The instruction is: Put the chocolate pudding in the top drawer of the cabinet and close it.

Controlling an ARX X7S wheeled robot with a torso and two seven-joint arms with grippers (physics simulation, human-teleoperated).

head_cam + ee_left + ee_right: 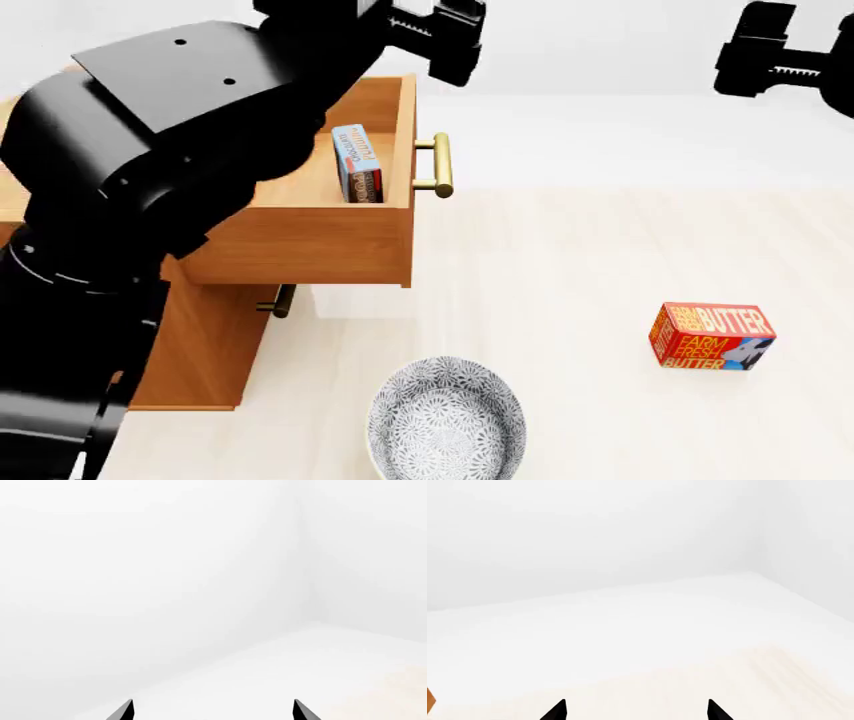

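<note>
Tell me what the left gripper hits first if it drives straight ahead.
Nothing nearby: beyond the open left gripper lie only bare white floor and white walls. The floor probably comes first, though depth is unclear.

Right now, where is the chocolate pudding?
In the head view the chocolate pudding stands on edge inside the open top drawer, leaning against its front wall just behind the brass handle, at the view's left.

Two black fingertips [555, 711] of the right gripper [635, 711] are seen at the frame's edge, set well apart with nothing between them. Beyond them a pale cream floor [694, 685] is shown, fading into white further off. Plain white walls [600, 535] are seen behind, meeting at a faint corner. A small sliver of orange-brown wood [429, 698] is visible at one edge.
</note>
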